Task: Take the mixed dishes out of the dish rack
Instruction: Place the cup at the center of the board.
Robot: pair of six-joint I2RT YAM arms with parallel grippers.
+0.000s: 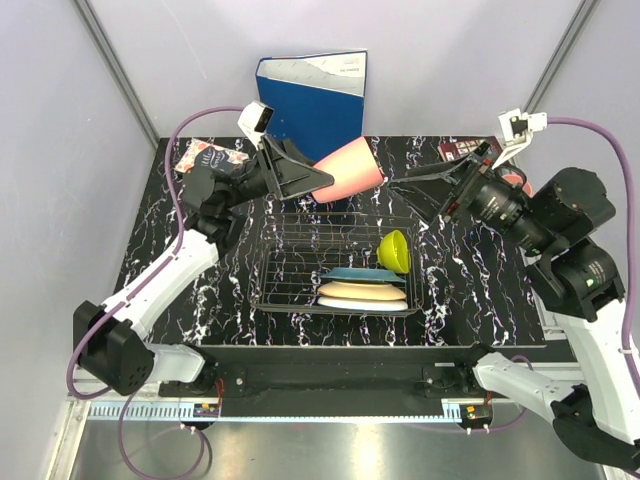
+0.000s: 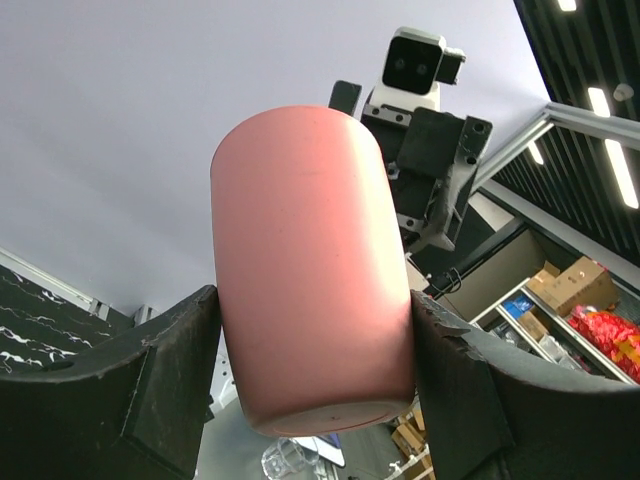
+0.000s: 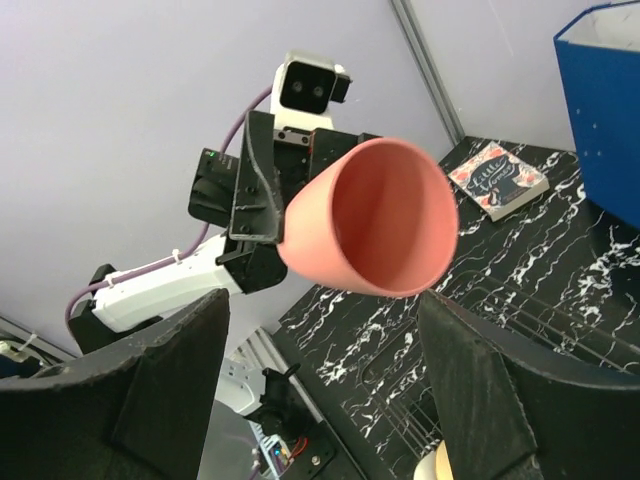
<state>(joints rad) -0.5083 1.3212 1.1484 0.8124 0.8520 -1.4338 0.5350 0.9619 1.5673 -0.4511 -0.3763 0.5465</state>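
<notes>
Left gripper is clamped on a pink cup, fingers pressing both sides of the cup wall. The cup is held in the air on its side at upper centre of the top view, over the far edge of the dish rack and in front of the blue binder. Its mouth points to frame right, toward the right gripper.

Right gripper: jaws wide apart, nothing between them. In the right wrist view the cup's open mouth faces the camera, centre frame, above the gap between the fingers. Fingertips are near the cup's rim; can't tell whether they touch.

In the rack, centre of the top view:
- yellow-green bowl tipped on edge at the right end
- teal plate and a cream plate, standing on edge side by side at the near right side
- white plate edge showing beside them

One small book lies on the table at upper left, well apart from the rack.
</notes>
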